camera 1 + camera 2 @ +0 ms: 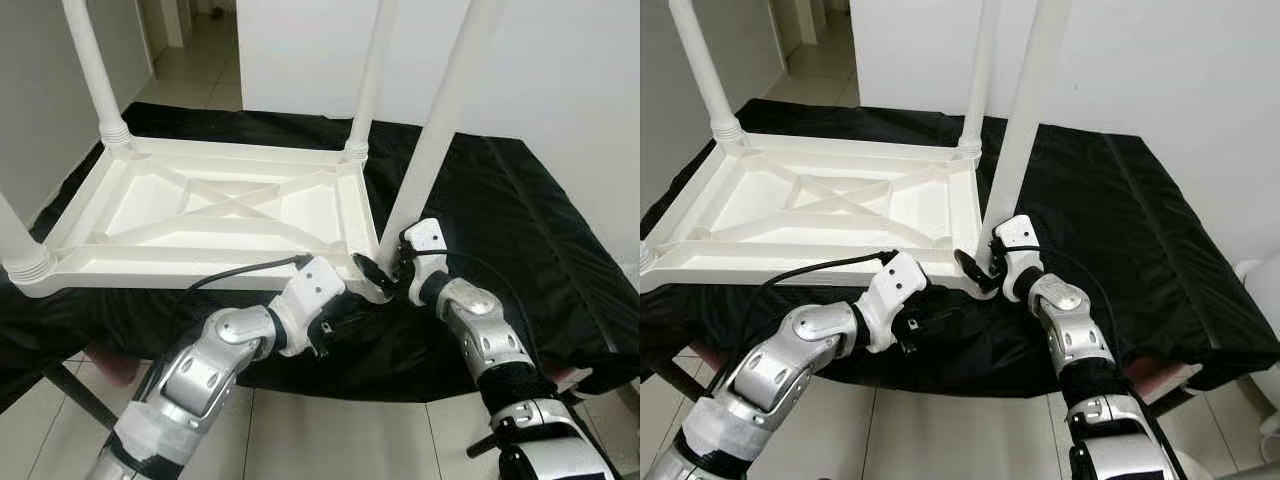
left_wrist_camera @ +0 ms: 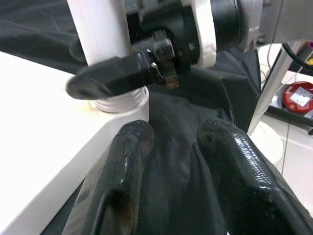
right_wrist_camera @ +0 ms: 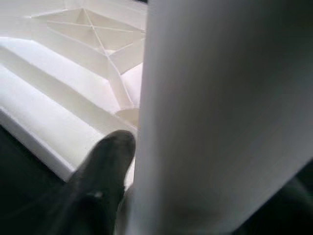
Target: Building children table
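A white plastic children's table (image 1: 210,205) lies upside down on a black-draped surface. Legs stand in its far left (image 1: 100,75), far right (image 1: 368,90) and near left (image 1: 20,245) corners. A fourth white leg (image 1: 440,120) stands slightly tilted at the near right corner, its threaded foot (image 2: 120,100) at the socket. My right gripper (image 1: 385,270) is shut on this leg just above its base; one finger (image 3: 102,166) presses against the leg (image 3: 220,112). My left gripper (image 2: 173,132) is open in front of the table's front edge, close to that corner, with black cloth between its fingers (image 2: 122,186).
The black cloth (image 1: 520,230) extends to the right of the table. Behind stands a white wall (image 1: 560,70), with a doorway to a tiled corridor (image 1: 195,60) at the far left. Tiled floor (image 1: 340,440) lies below me. A red object (image 2: 298,95) sits low on the floor.
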